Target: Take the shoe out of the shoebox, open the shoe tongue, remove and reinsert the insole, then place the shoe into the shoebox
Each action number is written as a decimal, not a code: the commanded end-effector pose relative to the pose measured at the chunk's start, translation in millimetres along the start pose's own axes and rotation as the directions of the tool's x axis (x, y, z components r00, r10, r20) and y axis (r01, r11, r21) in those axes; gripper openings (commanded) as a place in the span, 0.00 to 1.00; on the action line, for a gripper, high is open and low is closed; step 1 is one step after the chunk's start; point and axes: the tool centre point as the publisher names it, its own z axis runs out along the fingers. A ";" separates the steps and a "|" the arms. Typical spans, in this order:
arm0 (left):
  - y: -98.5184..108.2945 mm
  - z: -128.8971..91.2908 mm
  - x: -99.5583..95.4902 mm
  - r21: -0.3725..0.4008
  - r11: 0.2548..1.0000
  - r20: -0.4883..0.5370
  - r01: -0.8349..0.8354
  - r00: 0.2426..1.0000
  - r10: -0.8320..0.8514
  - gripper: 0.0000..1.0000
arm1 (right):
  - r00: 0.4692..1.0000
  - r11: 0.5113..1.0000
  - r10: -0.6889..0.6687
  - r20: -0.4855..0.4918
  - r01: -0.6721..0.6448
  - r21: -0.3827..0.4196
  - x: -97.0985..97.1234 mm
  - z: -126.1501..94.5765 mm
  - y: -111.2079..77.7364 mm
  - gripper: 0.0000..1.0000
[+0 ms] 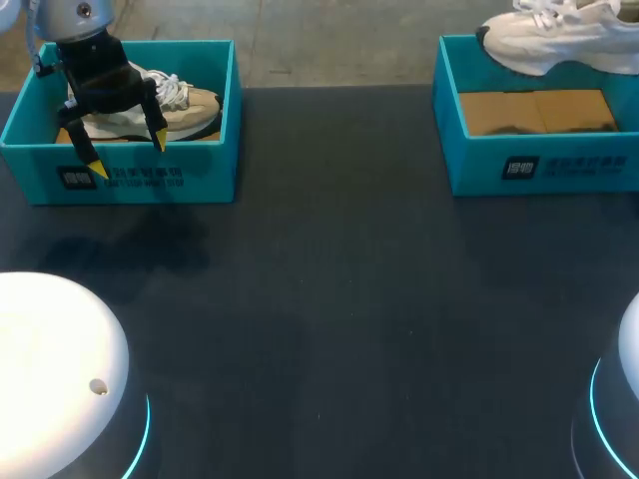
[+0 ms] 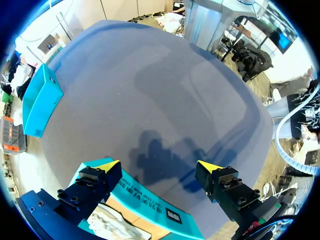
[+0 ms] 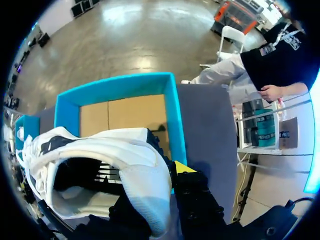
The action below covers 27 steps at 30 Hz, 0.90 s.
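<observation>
My left gripper hangs open over the left teal shoebox, its yellow tips spread above the front wall. A beige and white shoe lies inside that box. In the left wrist view, the left gripper is empty, with the box wall and the shoe's laces beneath it. A second white shoe is held above the right shoebox. In the right wrist view, my right gripper is shut on the heel collar of this shoe, over the open box. One finger is hidden inside the shoe.
The right shoebox has a bare cardboard floor. The dark table stretches between the two boxes. White arm bases stand at the near left and near right corners. The right shoebox shows far to the right of the left gripper.
</observation>
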 end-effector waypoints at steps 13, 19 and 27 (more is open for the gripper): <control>0.0 -0.3 0.2 -0.003 1.000 -0.002 0.000 1.000 0.000 1.00 | 0.996 0.998 0.057 0.064 -0.058 0.010 8.0 39.0 -3.1 0.00; 0.0 -0.3 0.2 -0.003 1.000 -0.002 0.000 1.000 0.000 1.00 | 0.996 0.998 0.057 0.064 -0.058 0.010 8.0 39.0 -3.1 0.00; 0.0 -0.3 0.2 -0.003 1.000 -0.002 0.000 1.000 0.000 1.00 | 0.985 0.997 0.061 0.162 -0.066 0.026 13.5 42.9 1.1 0.00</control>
